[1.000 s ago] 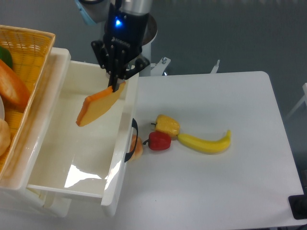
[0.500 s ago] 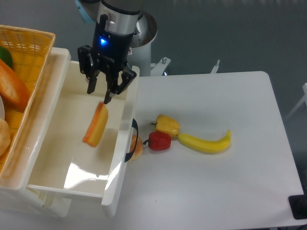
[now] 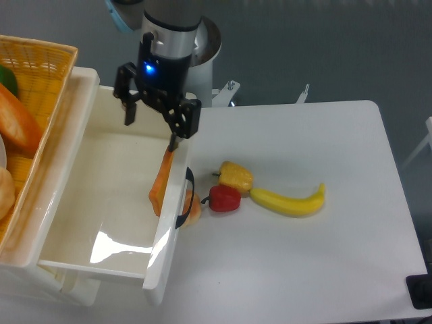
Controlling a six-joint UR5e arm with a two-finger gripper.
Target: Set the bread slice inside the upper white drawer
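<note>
One bread slice (image 3: 161, 182) now against upper white drawer (image 3: 101, 202) wall, tool (image 3: 150, 125) released.

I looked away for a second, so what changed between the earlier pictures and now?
The gripper opened and let go of the bread slice. The slice dropped into the upper white drawer and now stands on edge against its right wall. The banana and both peppers stayed put.
</note>
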